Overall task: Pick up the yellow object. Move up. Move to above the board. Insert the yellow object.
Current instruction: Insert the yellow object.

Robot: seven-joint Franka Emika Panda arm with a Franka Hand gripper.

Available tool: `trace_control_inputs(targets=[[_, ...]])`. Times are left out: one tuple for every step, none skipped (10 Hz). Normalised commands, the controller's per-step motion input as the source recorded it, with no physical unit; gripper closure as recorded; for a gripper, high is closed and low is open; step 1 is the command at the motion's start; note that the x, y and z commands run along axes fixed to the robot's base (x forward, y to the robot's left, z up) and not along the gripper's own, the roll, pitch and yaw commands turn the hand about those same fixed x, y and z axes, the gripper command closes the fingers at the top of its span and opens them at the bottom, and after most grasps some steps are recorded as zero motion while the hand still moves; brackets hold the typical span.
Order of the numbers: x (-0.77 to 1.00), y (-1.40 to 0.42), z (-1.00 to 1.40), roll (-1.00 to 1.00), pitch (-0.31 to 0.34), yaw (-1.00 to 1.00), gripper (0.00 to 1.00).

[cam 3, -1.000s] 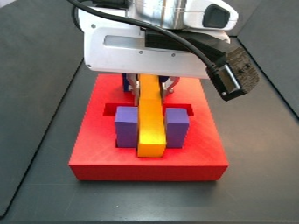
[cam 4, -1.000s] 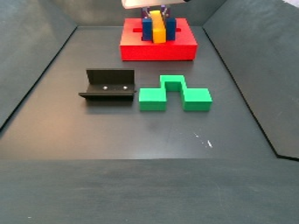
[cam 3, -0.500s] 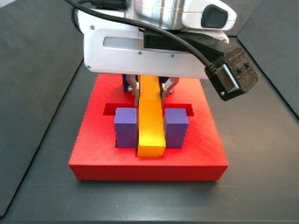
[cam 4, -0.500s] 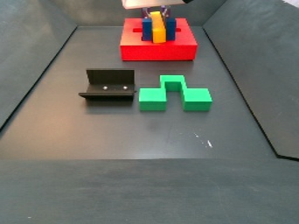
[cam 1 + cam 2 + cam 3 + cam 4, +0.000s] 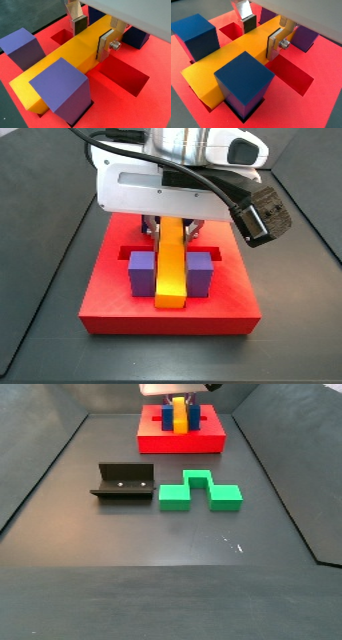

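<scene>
The yellow object (image 5: 171, 268) is a long yellow-orange bar lying across the red board (image 5: 107, 313), between two upright purple blocks (image 5: 140, 273). In both wrist views it sits low between the uprights (image 5: 63, 60) (image 5: 234, 57), over the board's recessed slots (image 5: 123, 77). My gripper (image 5: 91, 42) is straight above the board and shut on the far half of the bar, one silver finger (image 5: 273, 45) flat against each long side. It also shows in a side view (image 5: 179, 396) at the far end of the floor. Blue blocks (image 5: 244, 80) stand beside the bar.
A dark L-shaped fixture (image 5: 120, 484) stands on the floor at mid-left, with a green notched block (image 5: 201, 489) just right of it. Dark sloping walls (image 5: 40, 474) bound the floor on both sides. The arm's camera housing (image 5: 265, 216) hangs right of the board.
The gripper and the bar have sunk very slightly lower between the purple blocks. The purple blocks have shifted slightly left.
</scene>
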Motion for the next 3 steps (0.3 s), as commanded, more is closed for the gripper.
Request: trace_control_inputs(targets=[[0.03, -0.02, -0.12, 0.00, 0.000, -0.10, 1.00], [0.00, 0.00, -0.10, 0.00, 0.001, -0.03, 1.00], [0.00, -0.03, -0.08, 0.00, 0.000, -0.01, 1.00]])
